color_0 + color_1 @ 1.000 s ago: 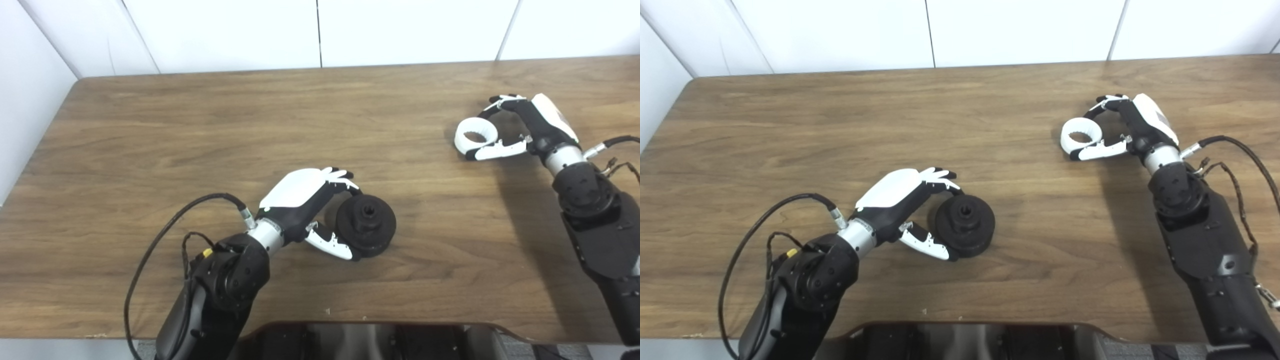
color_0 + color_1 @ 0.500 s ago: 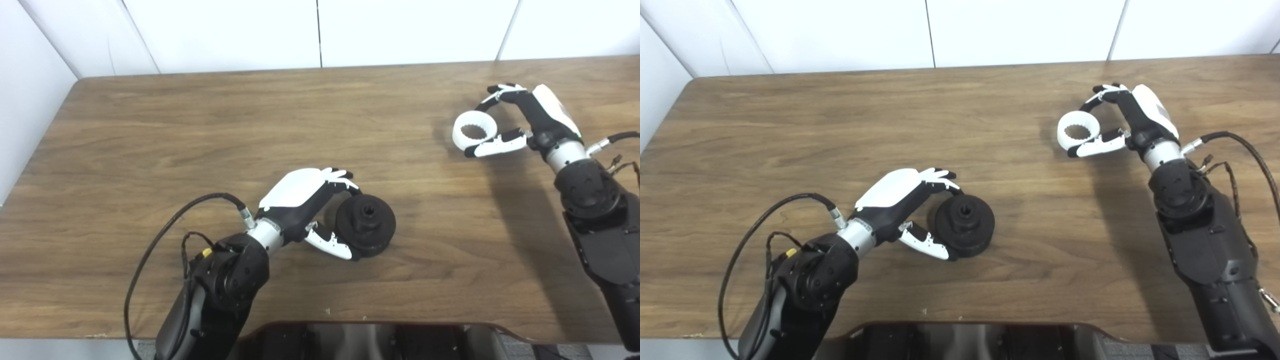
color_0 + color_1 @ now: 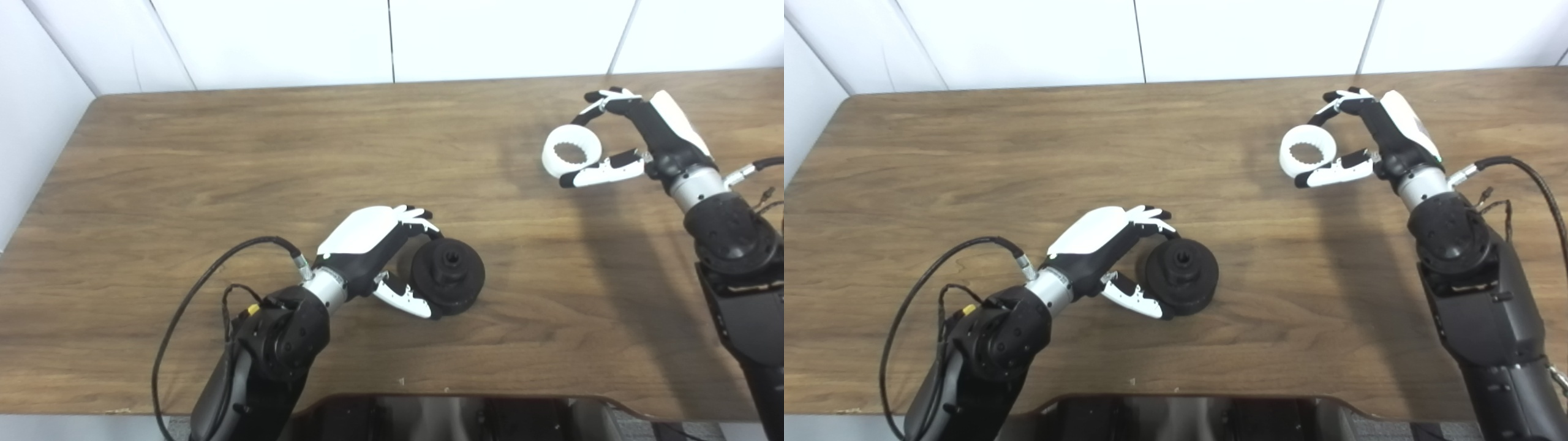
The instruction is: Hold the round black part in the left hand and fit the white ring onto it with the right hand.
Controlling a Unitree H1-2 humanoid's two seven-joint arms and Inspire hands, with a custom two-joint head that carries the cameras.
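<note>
Pinching a toothed white ring (image 3: 572, 160), right hand (image 3: 637, 141); left hand (image 3: 380, 254) clasps the round black part (image 3: 448, 277).

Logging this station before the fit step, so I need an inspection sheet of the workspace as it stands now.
Surface: wooden table, a few small specks near its front edge.
Job's things: round black part on the table in the left hand's grasp; white ring held off the table, its shadow below it.
Clutter: nothing seen.
Hands: left hand shut on the round black part; right hand shut on the white ring.
Cables: black cable looping at the left arm; another at the right wrist.
Surroundings: white wall panels behind the table.
</note>
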